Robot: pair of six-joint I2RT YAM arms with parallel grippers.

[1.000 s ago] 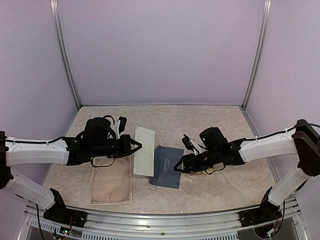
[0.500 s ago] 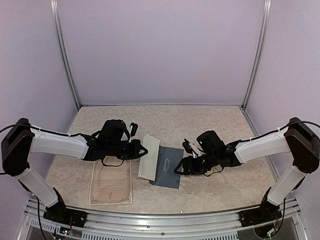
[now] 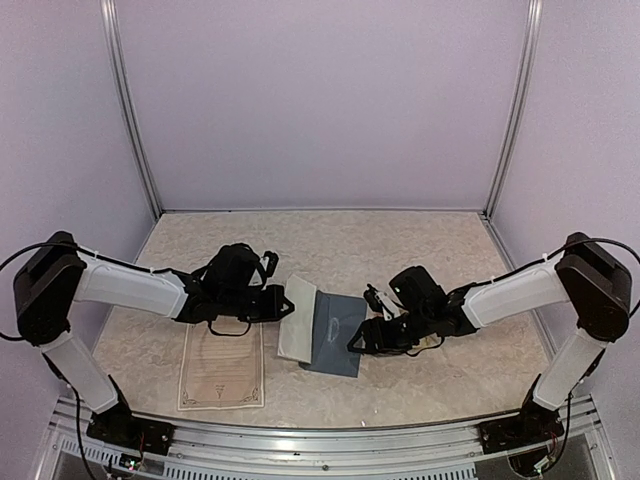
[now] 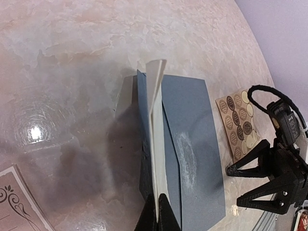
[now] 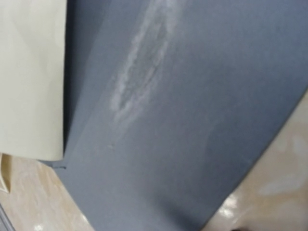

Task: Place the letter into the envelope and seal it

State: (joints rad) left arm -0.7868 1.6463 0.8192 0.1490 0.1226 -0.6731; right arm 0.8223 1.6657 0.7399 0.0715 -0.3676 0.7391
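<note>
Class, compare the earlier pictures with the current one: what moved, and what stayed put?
The left end effector, shut on the cream letter, carried it rightward to the left edge of the envelope. The right end effector, open, barely shifted. The envelope, printed sheet and sticker sheet stayed put.

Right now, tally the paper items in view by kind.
slate-blue envelope: 1
folded cream letter: 1
printed sheet with ornate border: 1
sticker sheet: 1
Total: 4
</note>
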